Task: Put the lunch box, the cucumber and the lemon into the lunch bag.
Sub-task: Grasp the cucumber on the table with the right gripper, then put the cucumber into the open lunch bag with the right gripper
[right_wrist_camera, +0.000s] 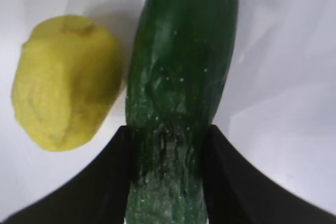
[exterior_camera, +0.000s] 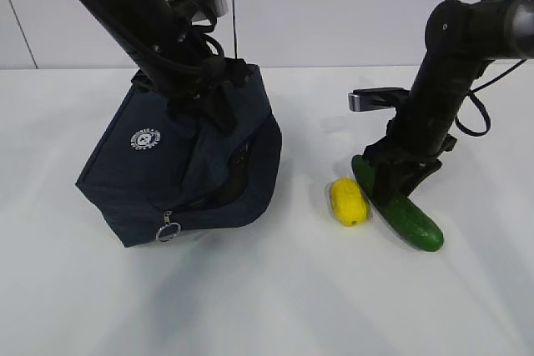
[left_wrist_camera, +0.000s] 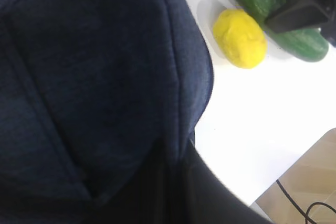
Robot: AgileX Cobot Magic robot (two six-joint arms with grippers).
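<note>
Lunch bag, soft navy fabric, slumps at left with the left gripper at its top, grip hidden. Right of it the cucumber, stiff and slick-looking, sits between the right gripper's jaws near mid-length, lemon just beside.

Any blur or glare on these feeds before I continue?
Right wrist view: cucumber sharp with speckled highlights, lemon soft. Left wrist view: lunch bag fills the left of the frame, dark and slightly blurred. Exterior view: even light, soft shadows, no glare.
</note>
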